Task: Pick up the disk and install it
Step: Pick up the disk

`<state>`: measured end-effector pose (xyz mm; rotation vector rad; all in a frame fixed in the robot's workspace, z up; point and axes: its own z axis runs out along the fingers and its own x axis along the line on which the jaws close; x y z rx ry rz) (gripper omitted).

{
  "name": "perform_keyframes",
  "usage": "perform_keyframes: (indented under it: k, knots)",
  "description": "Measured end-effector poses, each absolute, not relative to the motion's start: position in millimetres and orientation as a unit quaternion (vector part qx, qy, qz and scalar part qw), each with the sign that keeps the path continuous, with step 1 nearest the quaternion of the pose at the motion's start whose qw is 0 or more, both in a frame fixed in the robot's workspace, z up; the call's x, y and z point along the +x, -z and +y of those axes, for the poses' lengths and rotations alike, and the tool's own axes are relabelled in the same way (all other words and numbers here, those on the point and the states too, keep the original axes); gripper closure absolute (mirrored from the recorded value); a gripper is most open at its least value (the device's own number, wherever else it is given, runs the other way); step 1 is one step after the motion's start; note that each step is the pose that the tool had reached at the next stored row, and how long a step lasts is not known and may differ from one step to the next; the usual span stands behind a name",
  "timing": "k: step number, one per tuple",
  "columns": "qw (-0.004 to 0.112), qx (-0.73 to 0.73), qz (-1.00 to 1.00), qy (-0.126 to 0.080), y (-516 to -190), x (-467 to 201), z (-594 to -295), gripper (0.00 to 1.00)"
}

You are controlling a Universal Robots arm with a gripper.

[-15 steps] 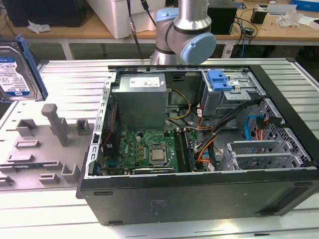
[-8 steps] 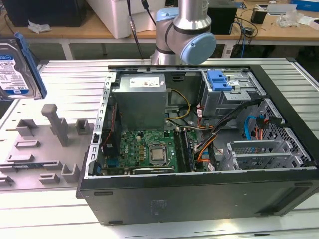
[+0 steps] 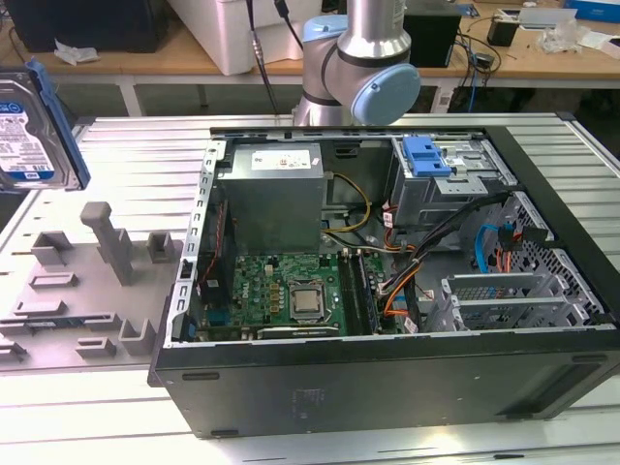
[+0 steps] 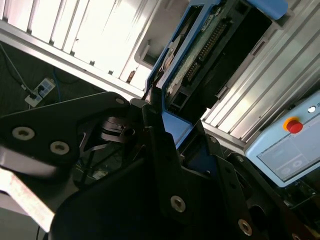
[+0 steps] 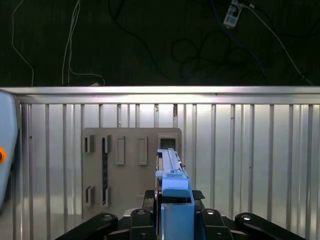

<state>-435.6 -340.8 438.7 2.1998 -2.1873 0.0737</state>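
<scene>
Firmly, my jaws were clamped on the disk (image 3: 27,121), holding it on edge in the air above the grey slotted fixture (image 3: 87,291), near the surface's (image 3: 145,145) edge at the exterior view's left.

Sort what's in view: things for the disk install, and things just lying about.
Job: the disk, clamped in the gripper; open computer case; its drive cage.
Lying about: power strip; pendant with red button; bench clutter.
</scene>
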Motion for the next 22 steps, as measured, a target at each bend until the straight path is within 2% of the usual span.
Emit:
perform_keyframes:
  k: [22]
  knots:
    - [0.022,0.709,-0.705,-0.021,-474.7,-433.2,-341.7,0.63]
